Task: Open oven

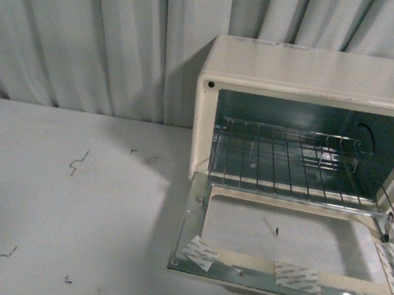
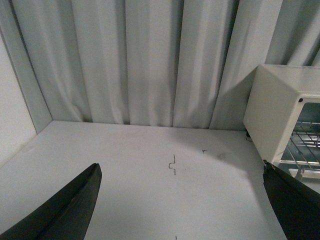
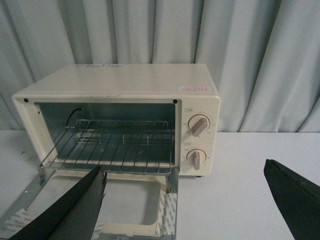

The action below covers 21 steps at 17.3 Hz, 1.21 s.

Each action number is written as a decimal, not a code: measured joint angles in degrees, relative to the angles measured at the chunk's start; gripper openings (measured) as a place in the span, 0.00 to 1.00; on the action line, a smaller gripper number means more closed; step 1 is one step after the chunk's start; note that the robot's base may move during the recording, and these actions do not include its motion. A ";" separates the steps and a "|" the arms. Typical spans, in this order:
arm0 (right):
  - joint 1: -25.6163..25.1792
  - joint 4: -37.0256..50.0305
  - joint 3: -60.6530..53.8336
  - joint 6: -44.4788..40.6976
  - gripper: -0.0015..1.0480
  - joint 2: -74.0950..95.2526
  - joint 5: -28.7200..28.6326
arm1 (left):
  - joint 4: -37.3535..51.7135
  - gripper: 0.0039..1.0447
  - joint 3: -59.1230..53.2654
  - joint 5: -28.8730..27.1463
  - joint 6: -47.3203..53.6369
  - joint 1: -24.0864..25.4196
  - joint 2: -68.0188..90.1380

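Observation:
The cream-white oven stands at the right of the table, its drop-down door lying flat and open toward me. The wire rack shows inside the cavity. In the right wrist view the oven faces the camera with its two knobs on the panel and the door folded down. My right gripper hangs open in front of the oven, holding nothing. My left gripper is open over bare table, left of the oven's corner. Neither arm appears in the front view.
Grey pleated curtain backs the white table. Small dark marks dot the tabletop. A side wall bounds the table's far left in the left wrist view.

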 joint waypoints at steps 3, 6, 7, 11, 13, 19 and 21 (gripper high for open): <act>0.00 0.00 0.00 0.00 0.94 0.00 0.00 | 0.00 0.94 0.00 0.00 0.00 0.00 0.00; 0.00 0.00 0.00 0.00 0.94 0.00 0.00 | 0.00 0.94 0.00 0.00 0.00 0.00 0.00; 0.00 0.00 0.00 0.00 0.94 0.00 0.00 | 0.00 0.94 0.00 0.00 -0.02 0.00 0.00; 0.00 0.00 0.00 0.02 0.94 0.00 0.00 | 0.00 0.94 0.00 0.00 0.00 0.00 0.00; 0.00 0.00 0.00 0.00 0.94 0.00 0.00 | 0.00 0.94 0.00 0.00 0.00 0.00 0.00; 0.00 0.00 0.00 0.02 0.94 0.00 0.00 | 0.00 0.94 0.00 0.00 0.00 0.00 0.00; 0.00 0.00 0.00 0.02 0.94 0.00 0.00 | 0.00 0.94 0.00 0.00 -0.02 0.00 0.00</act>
